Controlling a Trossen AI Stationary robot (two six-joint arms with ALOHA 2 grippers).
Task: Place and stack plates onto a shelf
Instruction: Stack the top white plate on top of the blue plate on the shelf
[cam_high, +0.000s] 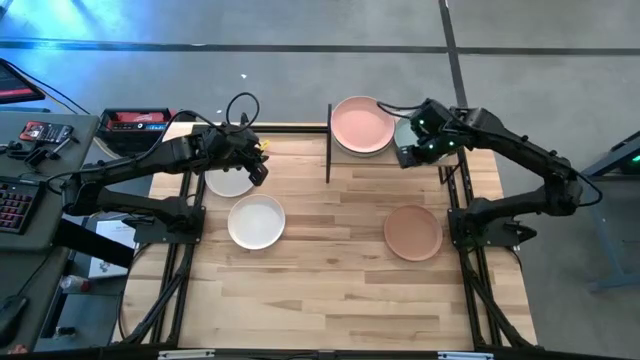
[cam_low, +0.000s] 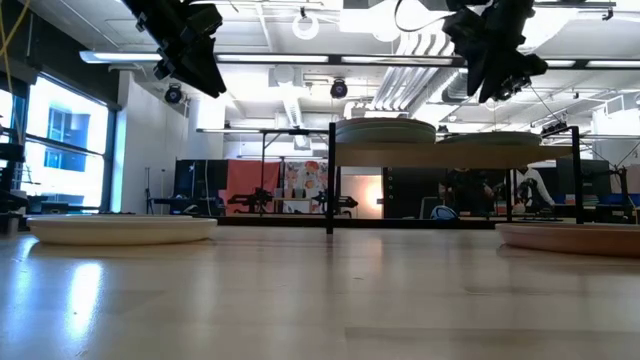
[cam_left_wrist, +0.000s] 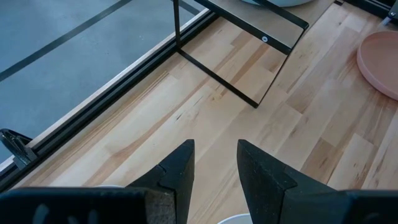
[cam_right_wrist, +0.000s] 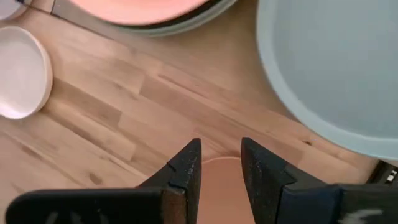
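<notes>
The shelf (cam_high: 335, 150) stands at the table's far edge, right of centre. On it a salmon pink plate (cam_high: 362, 124) tops a short stack, and a pale grey-green plate (cam_right_wrist: 329, 68) lies beside it. My right gripper (cam_high: 413, 152) hovers open above the shelf's right part, with nothing between its fingers. Over the far left of the table my left gripper (cam_high: 256, 166) also hangs open and empty. A white plate (cam_high: 257, 221) lies flat on the table, a second one (cam_high: 226, 184) lies partly under the left arm, and a salmon plate (cam_high: 413, 232) lies at the right.
The shelf's thin black posts (cam_left_wrist: 176, 25) rise at its corners. The black frame rails (cam_high: 180, 250) run along the table's left and right sides beside the arm bases. The near half of the slatted tabletop (cam_high: 330, 300) shows bare wood.
</notes>
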